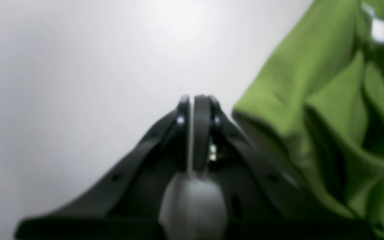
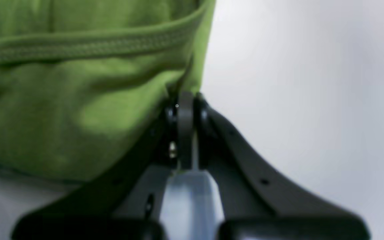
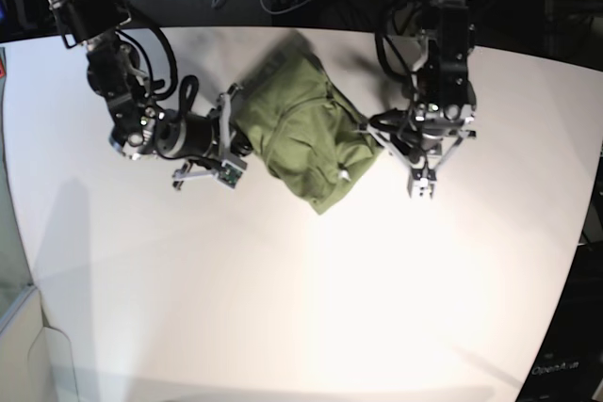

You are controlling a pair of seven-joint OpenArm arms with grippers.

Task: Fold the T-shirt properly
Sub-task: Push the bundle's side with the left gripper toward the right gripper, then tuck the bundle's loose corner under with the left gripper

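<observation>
base view — t-shirt (image 3: 301,129) bunched, sleeves hidden

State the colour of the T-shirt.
The T-shirt is plain olive green, no print; the right wrist view shows it best.

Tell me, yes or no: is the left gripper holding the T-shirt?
No: the left gripper is shut on nothing, with the T-shirt lying beside it.

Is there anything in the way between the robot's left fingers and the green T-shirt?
Nothing visible. The left gripper is shut, over bare white table just beside the crumpled olive-green cotton T-shirt. Only empty tabletop lies between them.
</observation>
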